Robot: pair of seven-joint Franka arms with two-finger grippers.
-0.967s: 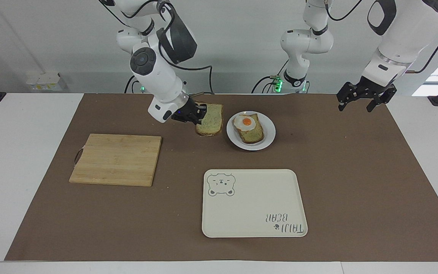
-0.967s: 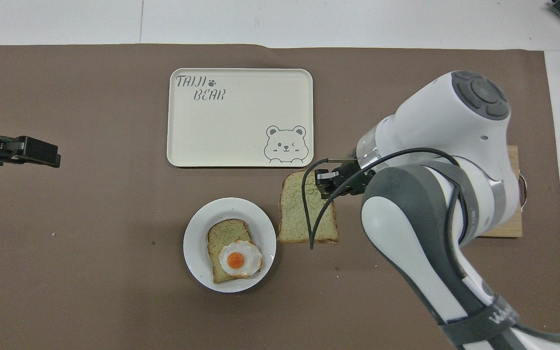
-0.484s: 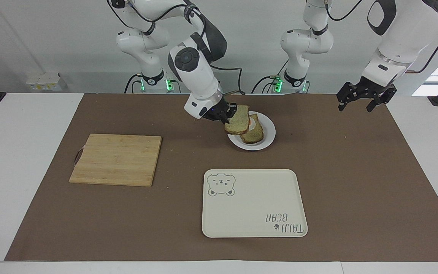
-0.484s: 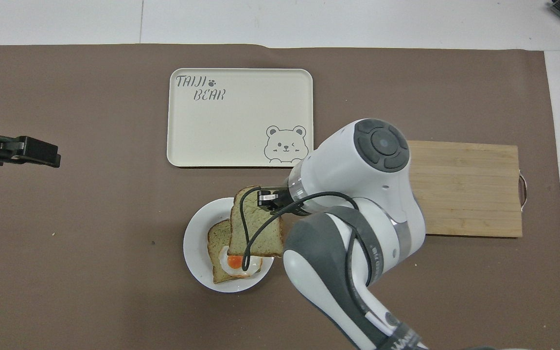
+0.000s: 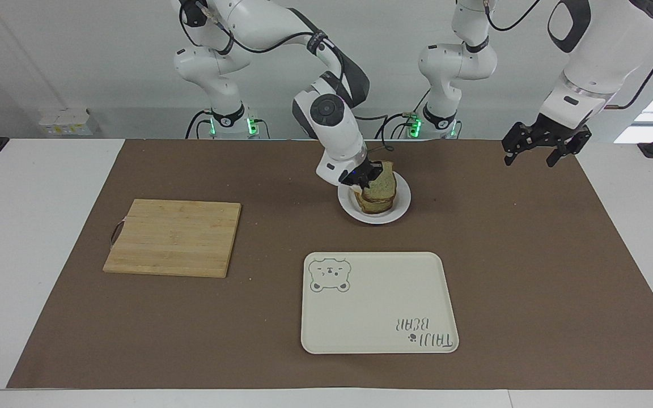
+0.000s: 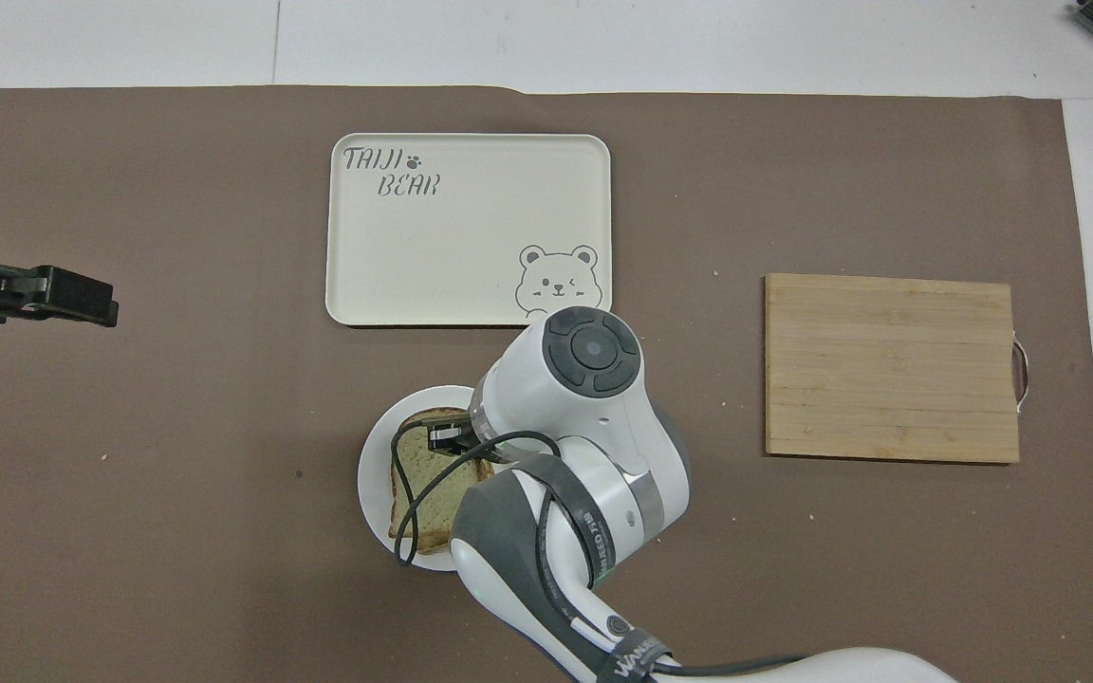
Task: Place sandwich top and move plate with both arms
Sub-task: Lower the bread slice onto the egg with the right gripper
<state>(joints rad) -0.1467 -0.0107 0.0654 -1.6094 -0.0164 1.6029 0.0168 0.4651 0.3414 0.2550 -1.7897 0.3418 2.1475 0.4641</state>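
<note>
The right pincer (image 5: 367,177) is clamped on one edge of the sandwich top (image 5: 382,182), fingertips fully closed on the slice. The slice sits over the lower bread slice (image 5: 376,205) on the plate (image 5: 399,211), roughly aligned with it; the egg filling is covered and cannot be seen. Whether the top slice rests fully on the stack or is partly carried by the grip cannot be told from either view.

The plate lies on the brown mat (image 5: 530,255), nearer to the robots than the cream tray (image 5: 377,303). The wooden cutting board (image 5: 173,237) lies toward the right arm's end of the bench.

The left pincer (image 5: 542,148) hangs with its fingers spread wide, holding nothing, over the mat edge at the left arm's end — this arm waits.

Risks from this position:

- Release with the slice tilted: the slice may slide off the stack onto the plate rim or the mat.
- Withdrawal along the slice: a finger dragging on the crust may pull the top out of alignment or shift the whole stack.
- Downward pressure near the plate rim: the plate may tip or skid.
- Plate move with both arms — uneven lift or mismatched timing may tilt the plate and shed the stack.
</note>
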